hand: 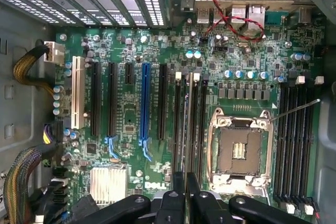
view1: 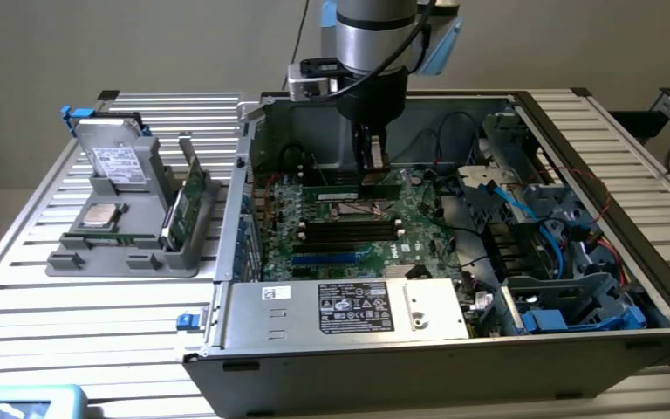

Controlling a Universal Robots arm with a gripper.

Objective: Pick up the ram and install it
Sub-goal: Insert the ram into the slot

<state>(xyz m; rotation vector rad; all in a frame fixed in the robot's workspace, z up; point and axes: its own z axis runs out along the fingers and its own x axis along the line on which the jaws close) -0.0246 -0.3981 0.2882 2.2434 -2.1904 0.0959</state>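
Note:
My gripper [view1: 370, 166] reaches down into the open computer case [view1: 230, 323], above the motherboard [view1: 411, 253]. It is shut on the ram [view1: 351, 186], a thin green stick with a pale label that hangs level just under the fingertips. In the wrist view the gripper [hand: 185, 198] holds the ram [hand: 186, 179] edge-on, so it reads as a narrow dark strip. That strip lines up over the black memory slots [hand: 201, 124] beside the empty CPU socket [hand: 240, 150]. A second bank of black slots [hand: 294, 140] lies on the socket's other side.
At the exterior view's left, a grey tray [view1: 91, 262] holds upright green cards [view1: 192, 196], a chip and a drive. Inside the case are blue and black cables [view1: 544, 227], a labelled metal cover [view1: 352, 305], expansion slots [hand: 146, 100] and a heatsink [hand: 107, 184].

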